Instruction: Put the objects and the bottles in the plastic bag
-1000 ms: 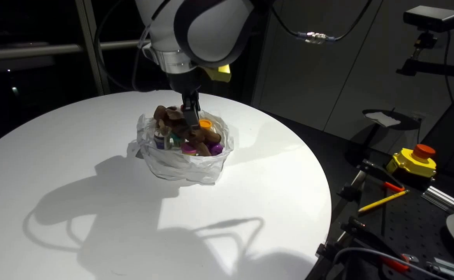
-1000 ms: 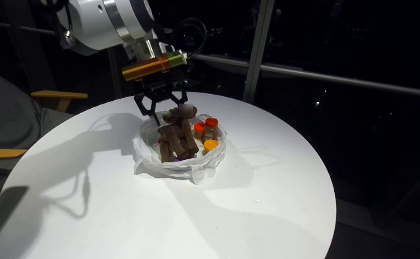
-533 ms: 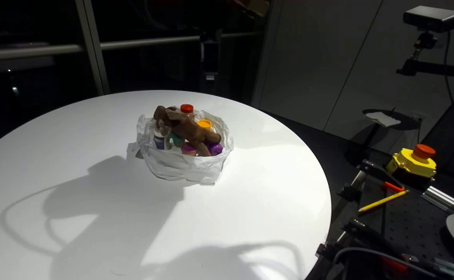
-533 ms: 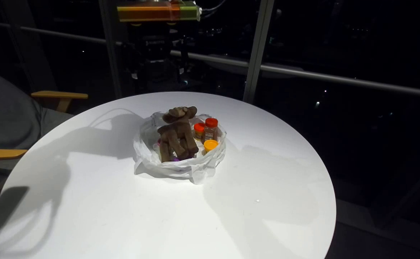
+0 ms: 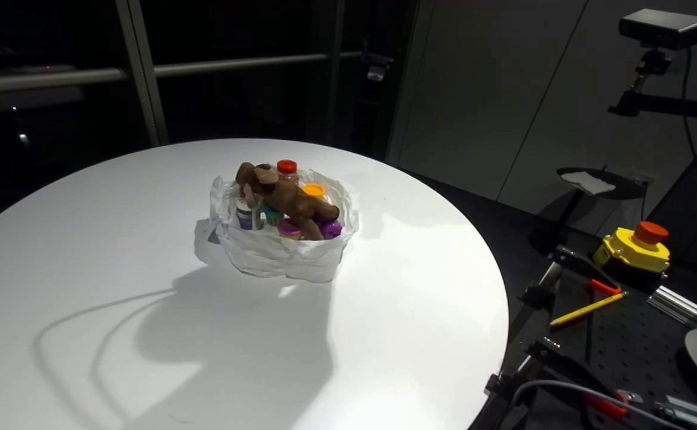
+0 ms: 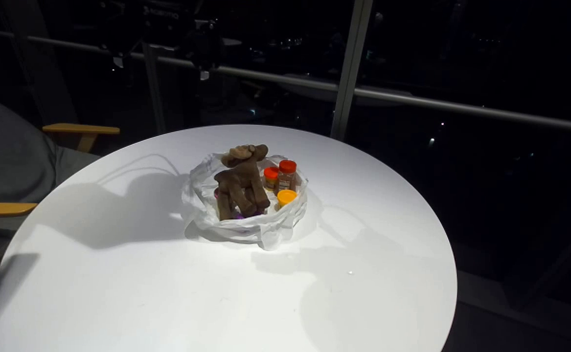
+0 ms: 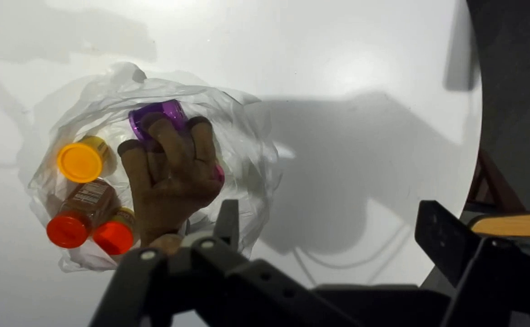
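Observation:
The translucent plastic bag [image 5: 282, 261] stands with its mouth spread wide on the round table. Across its contents lies the brown plush toy [image 6: 243, 186]. Inside the bag are the red-capped brownish bottle [image 7: 90, 200], a pale bottle [image 5: 248, 217] with its top under the toy, an orange-lidded pot [image 7: 79, 162], a red-lidded pot [image 7: 113, 237], a purple piece [image 7: 160, 116], a pink-lidded pot [image 5: 290, 229] and a teal piece [image 5: 273, 215]. My gripper [image 7: 328, 206] is open, nothing between its fingers, and in an exterior view the gripper [image 6: 161, 68] hangs high above and behind the bag.
The white round table [image 6: 207, 293] carries the bag near its far side in both exterior views. A chair with wooden armrests [image 6: 80, 129] stands close to the table edge. Beyond the table are an emergency-stop button [image 5: 635, 248] and a pencil [image 5: 589, 309].
From down at the plush toy, my gripper has risen well clear of the bag and moved sideways, its jaws spreading wider. Toy, bag and contents have stayed in place.

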Robot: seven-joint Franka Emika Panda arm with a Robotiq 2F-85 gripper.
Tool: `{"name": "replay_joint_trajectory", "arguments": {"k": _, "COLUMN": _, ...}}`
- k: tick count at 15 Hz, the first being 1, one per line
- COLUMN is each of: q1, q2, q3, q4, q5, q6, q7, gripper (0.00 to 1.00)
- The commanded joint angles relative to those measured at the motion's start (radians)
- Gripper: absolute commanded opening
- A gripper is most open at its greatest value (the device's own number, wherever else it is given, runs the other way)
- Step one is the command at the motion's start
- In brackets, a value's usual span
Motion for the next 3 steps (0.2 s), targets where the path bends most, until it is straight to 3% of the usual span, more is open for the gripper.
{"name": "replay_joint_trajectory", "arguments": {"k": 1, "q1": 0.026, "q2": -0.007, "q3": -0.025, "q4": -0.006, "q5": 0.003, "q6": -0.003, "q7": 0.001, "gripper": 1.00}}
{"name": "replay_joint_trajectory", "arguments": {"k": 3, "q1": 0.026, "q2": -0.008, "q3": -0.026, "q4": -0.011, "q5": 0.004, "q6": -0.002, "q7": 0.001, "gripper": 1.00}}
